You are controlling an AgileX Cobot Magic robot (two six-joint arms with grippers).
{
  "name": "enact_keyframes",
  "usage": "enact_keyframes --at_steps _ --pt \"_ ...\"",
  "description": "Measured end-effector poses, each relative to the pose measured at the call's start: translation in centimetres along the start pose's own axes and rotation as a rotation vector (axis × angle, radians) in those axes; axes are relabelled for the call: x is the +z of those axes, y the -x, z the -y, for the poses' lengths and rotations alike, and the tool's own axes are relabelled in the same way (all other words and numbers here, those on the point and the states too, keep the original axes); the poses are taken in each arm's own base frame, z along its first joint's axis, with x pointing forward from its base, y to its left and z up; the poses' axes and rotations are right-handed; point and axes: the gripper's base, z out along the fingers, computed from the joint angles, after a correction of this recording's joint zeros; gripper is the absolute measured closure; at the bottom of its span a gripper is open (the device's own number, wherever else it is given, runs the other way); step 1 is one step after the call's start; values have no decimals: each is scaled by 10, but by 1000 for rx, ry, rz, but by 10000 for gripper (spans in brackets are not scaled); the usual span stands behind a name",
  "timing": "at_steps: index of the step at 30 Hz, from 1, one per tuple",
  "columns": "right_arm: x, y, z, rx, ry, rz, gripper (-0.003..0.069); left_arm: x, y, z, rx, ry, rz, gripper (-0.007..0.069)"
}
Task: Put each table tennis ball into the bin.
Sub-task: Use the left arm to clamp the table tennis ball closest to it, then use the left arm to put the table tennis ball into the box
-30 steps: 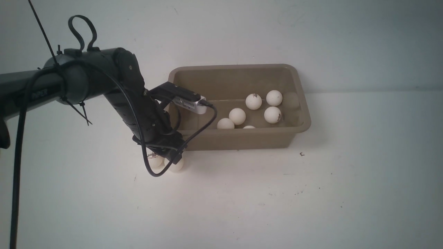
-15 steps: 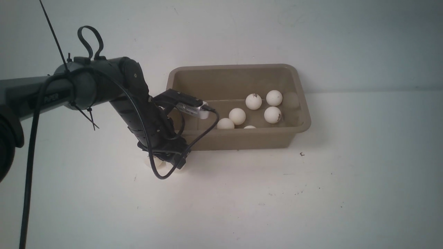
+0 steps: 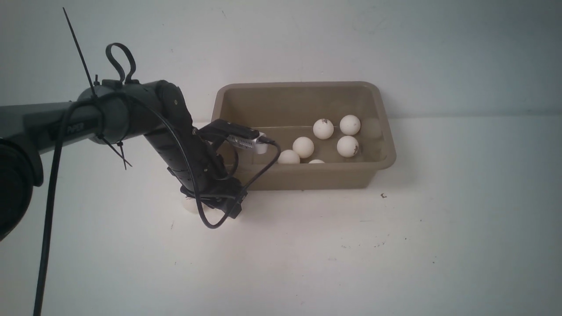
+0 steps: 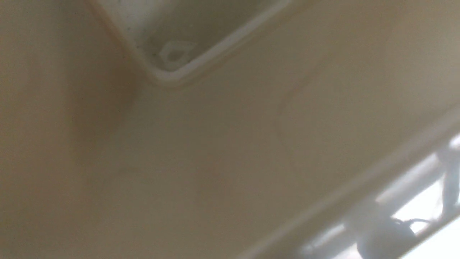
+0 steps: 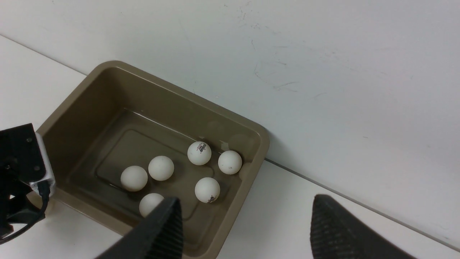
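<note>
The flat white worktop (image 3: 395,245) runs back to a plain white wall (image 3: 439,52). My left arm (image 3: 109,118), dark and hung with black cable (image 3: 44,245), reaches in from the left. It bends down to the worktop just outside the near left corner of the taupe, grey-brown rectangular plastic bin (image 3: 307,177), which stands at the back, close to the wall.

My left end effector (image 3: 217,204) sits low at the worktop there. The wrist hides its fingers and its own camera gives only blurred tan plastic of the bin (image 4: 215,144), so I cannot tell whether it is released or grasping.

My right end effector (image 5: 246,201) shows only in its own wrist view, looking down on the bin. It is released, its two black ribbed fingers (image 5: 161,230) wide apart with nothing between them.

Six small matte white table tennis balls (image 5: 161,168) lie loose on the bin's floor, from the middle toward the right. One more white ball (image 3: 189,205) peeks out on the worktop, just beside my left end effector and outside the bin.
</note>
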Motion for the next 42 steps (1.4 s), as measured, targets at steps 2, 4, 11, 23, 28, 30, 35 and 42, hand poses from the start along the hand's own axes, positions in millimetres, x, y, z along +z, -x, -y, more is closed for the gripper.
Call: enact_keyframes --at_steps 2,4,11,23,28,30,35,42 --pt "0 0 0 0 0 0 219 1 0 11 36 -21 -26 272" --pt "0 0 0 0 0 0 219 2 -1 19 55 -37 -49 272" --pt "0 0 0 0 0 -1 219 -35 11 95 270 14 23 272" --pt "0 0 0 0 0 -1 219 -76 53 70 274 306 277 272" --pt "0 0 0 0 0 -1 219 -73 70 51 246 311 281 272" --pt "0 0 0 0 0 -1 219 -72 75 50 246 297 277 272" --pt "0 0 0 0 0 -1 219 -61 81 51 236 233 267 251" --pt "0 0 0 0 0 -1 219 -53 76 50 231 207 210 154"
